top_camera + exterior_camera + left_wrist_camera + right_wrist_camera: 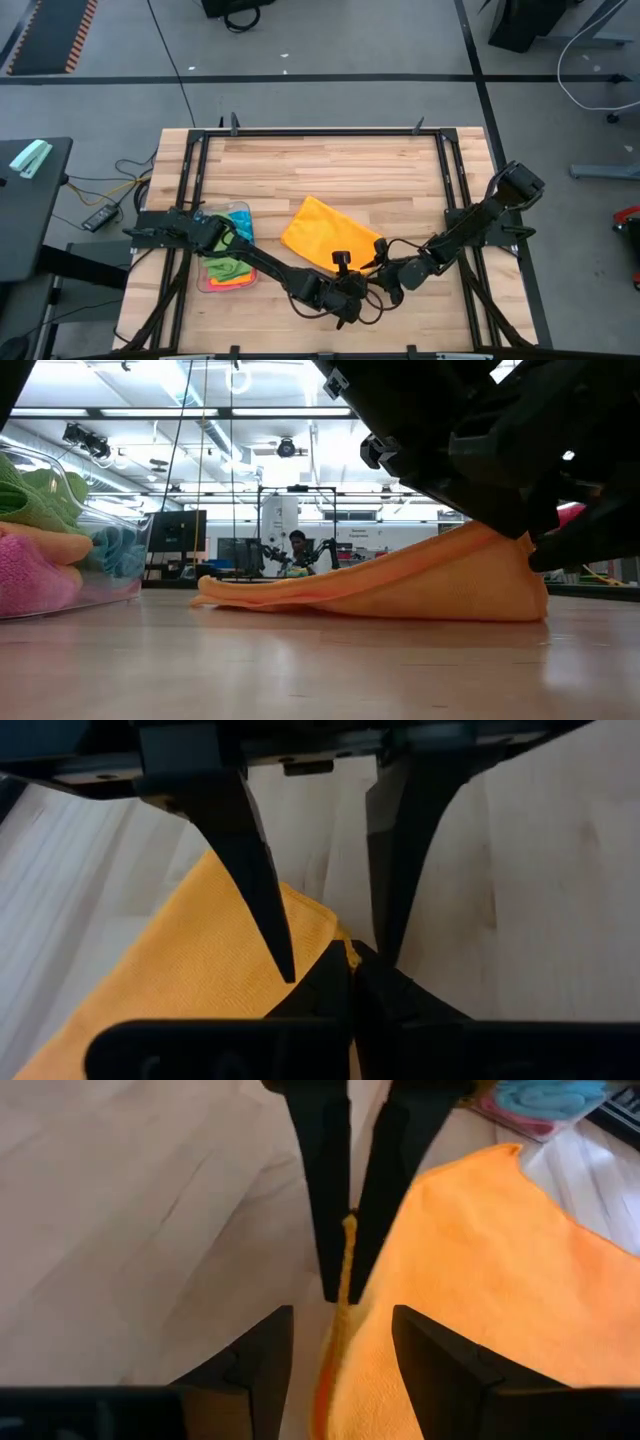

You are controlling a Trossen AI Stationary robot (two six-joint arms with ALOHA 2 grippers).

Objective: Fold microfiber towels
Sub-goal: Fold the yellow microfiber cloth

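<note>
Left gripper (338, 1270) pinches the near corner of the orange towel (325, 230) mid-table, lifted; right gripper (340, 1350) spread just beside that edge; best keep the pinch, carry the corner squarely over the far edge.

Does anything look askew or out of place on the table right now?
Nothing stands out. The orange towel lies smooth but skewed on the table, one corner pinched in the left gripper; the right gripper is open beside it. Other towels stay in their tray.
</note>
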